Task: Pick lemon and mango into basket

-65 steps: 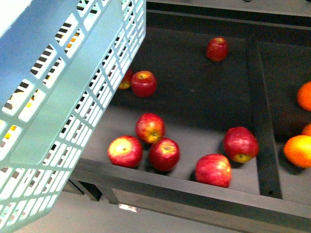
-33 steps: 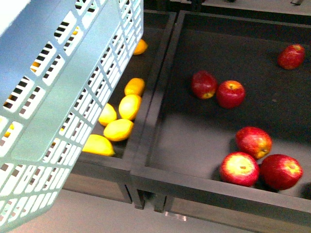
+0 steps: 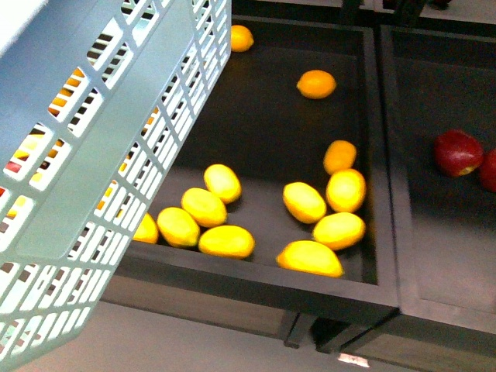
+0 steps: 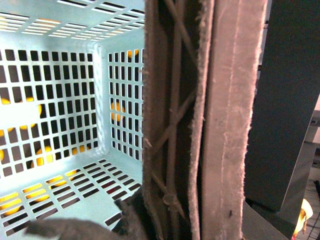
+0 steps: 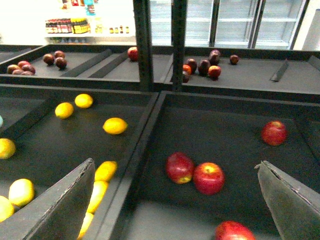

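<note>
Basket (image 3: 101, 155), pale teal, slotted, tilted; right of it twelve yellow lemons (image 3: 203, 206), then two red apples (image 3: 457, 152). Right end effector (image 5: 175, 163) gapes empty; left end effector (image 4: 100, 227) holds the basket.

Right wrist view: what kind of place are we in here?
Likely a grocery produce section, or a mock-up of one: dark display bins holding loose lemons and apples, glass-door fridges behind, and a shelf of bottles. The front view adds a teal shopping basket.
</note>
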Controlling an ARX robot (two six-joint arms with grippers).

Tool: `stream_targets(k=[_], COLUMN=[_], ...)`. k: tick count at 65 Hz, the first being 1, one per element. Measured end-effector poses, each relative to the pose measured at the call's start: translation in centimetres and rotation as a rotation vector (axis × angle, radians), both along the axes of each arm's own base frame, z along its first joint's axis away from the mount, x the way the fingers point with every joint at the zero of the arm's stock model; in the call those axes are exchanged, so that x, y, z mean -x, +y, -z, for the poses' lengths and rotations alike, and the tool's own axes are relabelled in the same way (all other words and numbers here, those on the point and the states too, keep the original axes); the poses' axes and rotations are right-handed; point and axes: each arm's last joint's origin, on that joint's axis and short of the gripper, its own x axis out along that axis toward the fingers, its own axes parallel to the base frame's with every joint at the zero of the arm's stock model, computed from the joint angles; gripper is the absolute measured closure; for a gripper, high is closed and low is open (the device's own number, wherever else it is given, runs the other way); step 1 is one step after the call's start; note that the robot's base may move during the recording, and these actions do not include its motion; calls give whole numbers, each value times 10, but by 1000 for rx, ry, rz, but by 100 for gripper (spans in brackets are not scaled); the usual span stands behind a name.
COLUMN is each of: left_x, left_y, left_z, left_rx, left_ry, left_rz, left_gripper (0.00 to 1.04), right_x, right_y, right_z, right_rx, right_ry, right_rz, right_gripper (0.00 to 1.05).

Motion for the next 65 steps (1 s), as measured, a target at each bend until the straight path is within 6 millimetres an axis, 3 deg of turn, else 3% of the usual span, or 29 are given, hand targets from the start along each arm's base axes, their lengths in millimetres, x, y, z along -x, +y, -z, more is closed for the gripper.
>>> stream_targets(k=[62,65], left_x=[0,-2], left_y=[3,0], left_z=[0,-3], left_rx=[-24,-95], left_ry=[-2,67], left_rz=[-35,54], left_gripper=[90,90], right_x=[0,0], right_y=[0,0], right_z=[0,0], right_rx=[0,0], right_ry=[0,0], right_rz=[-5,-3], right_gripper=[9,9])
